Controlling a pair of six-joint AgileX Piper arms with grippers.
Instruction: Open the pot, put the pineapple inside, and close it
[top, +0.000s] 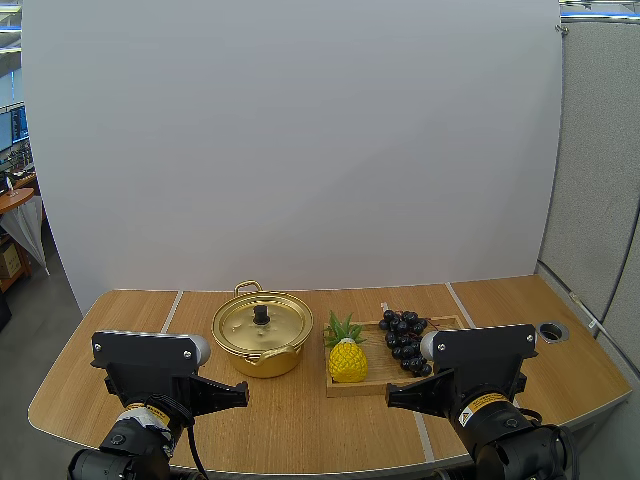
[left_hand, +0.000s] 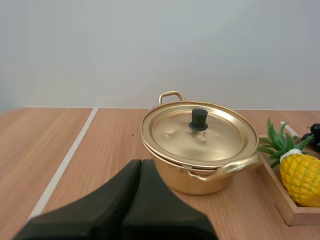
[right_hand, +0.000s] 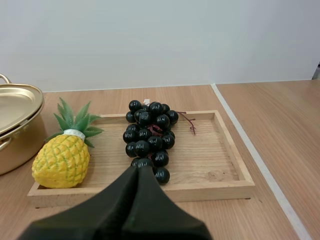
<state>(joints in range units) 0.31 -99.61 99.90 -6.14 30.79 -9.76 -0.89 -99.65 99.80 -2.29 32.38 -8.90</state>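
Observation:
A gold pot (top: 262, 335) (left_hand: 200, 150) stands mid-table with its lid (left_hand: 197, 134) on, a black knob (left_hand: 198, 119) on top. To its right a yellow pineapple (top: 346, 354) (right_hand: 64, 155) (left_hand: 300, 172) lies at the left end of a wooden tray (top: 385, 385) (right_hand: 220, 170). My left gripper (top: 240, 392) (left_hand: 141, 165) is shut on nothing, short of the pot near the front edge. My right gripper (top: 392, 400) (right_hand: 136, 171) is shut too, just in front of the tray.
A bunch of dark grapes (top: 404, 338) (right_hand: 150, 137) lies in the tray beside the pineapple. A round cable hole (top: 551, 330) sits at the table's far right. Pale seams run across the wooden tabletop (top: 130, 340).

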